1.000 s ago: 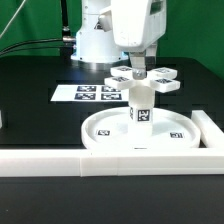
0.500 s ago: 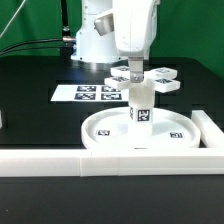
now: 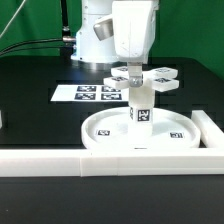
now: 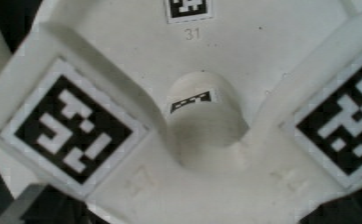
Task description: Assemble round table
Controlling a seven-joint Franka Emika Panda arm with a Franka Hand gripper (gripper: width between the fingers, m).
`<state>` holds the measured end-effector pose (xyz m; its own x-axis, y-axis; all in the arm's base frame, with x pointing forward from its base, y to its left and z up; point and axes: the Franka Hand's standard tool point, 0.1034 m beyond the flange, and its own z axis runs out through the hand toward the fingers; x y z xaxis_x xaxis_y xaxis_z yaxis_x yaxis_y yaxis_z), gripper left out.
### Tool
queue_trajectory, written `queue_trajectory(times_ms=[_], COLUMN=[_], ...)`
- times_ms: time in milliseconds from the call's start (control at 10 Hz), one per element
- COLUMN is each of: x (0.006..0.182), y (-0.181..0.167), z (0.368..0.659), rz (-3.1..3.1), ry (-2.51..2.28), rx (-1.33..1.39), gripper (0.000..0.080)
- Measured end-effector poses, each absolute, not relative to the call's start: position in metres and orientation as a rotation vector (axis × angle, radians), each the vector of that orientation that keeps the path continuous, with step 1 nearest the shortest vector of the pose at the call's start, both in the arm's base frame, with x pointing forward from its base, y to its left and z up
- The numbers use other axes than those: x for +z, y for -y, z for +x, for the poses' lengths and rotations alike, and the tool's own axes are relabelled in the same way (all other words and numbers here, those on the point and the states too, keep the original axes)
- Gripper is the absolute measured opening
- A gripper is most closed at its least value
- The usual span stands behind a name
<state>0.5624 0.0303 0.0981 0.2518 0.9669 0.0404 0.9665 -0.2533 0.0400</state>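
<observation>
The large round disc lies at the front of the table. The short cylinder leg stands upright in its middle. The cross-shaped base with its square tags sits on the leg's top. It rests on the leg, not on the table behind. My gripper hangs straight down over the middle of the base, fingers apart and holding nothing. In the wrist view the base fills the picture, the leg below showing in the centre between two of its arms. The fingertips show at the bottom corners there.
The marker board lies on the black table at the exterior view's left of the base. Long white border bars run along the front and along the exterior view's right. The robot's pedestal stands behind.
My gripper has come down a little toward the cross-shaped base. The base, leg and disc have not moved.
</observation>
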Motion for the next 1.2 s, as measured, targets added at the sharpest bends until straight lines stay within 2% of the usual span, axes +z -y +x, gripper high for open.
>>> queue_trajectory(times_ms=[300,400,500,800,1200], x=[0.0961,0.0961,0.0964,0.0963,0.0964], y=[-0.0318,-0.0311,-0.0306,-0.0304,-0.0286], z=[0.5635,0.5636,0.5639,0.5638,0.5635], rz=[2.474,2.469,2.471,2.512,2.909], ry=[-1.916,-1.919,-1.916,-1.864,-1.209], rx=[0.085,0.083,0.083,0.083,0.092], gripper=[0.0649,0.0526,0.0443,0.0443,0.0444])
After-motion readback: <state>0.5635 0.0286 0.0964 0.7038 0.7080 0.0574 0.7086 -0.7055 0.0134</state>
